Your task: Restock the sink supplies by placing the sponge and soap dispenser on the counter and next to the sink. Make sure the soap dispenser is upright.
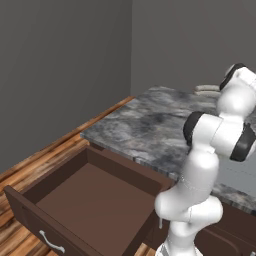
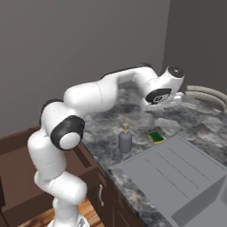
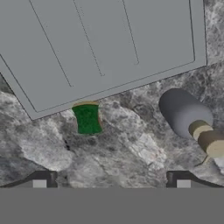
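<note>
Place: a rendered kitchen
Evidence: stone counter (image 2: pixel 146 115) with recessed sink (image 2: pixel 177 173), faucet (image 2: pixel 208 94), wooden drawer (image 1: pixel 90 200), soap dispenser (image 2: pixel 125 139), sponge (image 2: pixel 155 137)
Floor: wood planks (image 1: pixel 30 165)

A brown wooden drawer (image 1: pixel 95 200) stands pulled open, far below and well apart from the fingers (image 3: pixel 43 178), with a pale handle (image 1: pixel 50 242) on its front. A curved faucet (image 2: pixel 208 94) arches near the fingers, just past them. Grey walls (image 1: pixel 65 65) rise behind.
</note>
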You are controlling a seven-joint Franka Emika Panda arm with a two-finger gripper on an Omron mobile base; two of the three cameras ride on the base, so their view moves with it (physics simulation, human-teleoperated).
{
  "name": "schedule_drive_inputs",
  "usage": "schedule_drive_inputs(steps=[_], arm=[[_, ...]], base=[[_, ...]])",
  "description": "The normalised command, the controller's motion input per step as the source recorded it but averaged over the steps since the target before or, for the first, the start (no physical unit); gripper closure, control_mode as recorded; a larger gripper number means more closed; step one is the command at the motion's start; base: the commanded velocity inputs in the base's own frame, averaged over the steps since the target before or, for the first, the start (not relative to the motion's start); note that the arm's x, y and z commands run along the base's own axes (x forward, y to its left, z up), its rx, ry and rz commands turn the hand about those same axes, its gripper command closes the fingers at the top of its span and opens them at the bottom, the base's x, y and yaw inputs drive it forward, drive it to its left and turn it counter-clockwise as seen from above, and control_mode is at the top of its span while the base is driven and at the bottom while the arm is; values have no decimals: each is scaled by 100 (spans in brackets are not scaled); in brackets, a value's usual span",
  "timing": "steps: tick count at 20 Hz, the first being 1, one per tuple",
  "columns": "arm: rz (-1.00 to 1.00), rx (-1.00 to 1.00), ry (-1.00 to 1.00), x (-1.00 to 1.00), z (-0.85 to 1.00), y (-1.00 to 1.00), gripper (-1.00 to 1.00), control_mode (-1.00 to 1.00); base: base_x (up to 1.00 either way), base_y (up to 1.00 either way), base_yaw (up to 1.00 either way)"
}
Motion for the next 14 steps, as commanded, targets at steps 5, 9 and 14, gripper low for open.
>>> schedule_drive_inputs(steps=[5, 9, 14], arm=[[-10, -9, -25, -90, 59, 45, -100, -100], [-9, -9, -21, -91, 56, 45, -100, -100], [-8, -8, -16, -84, 49, 48, -100, -100]], base=[[0, 0, 0], [0, 0, 0], [0, 0, 0]])
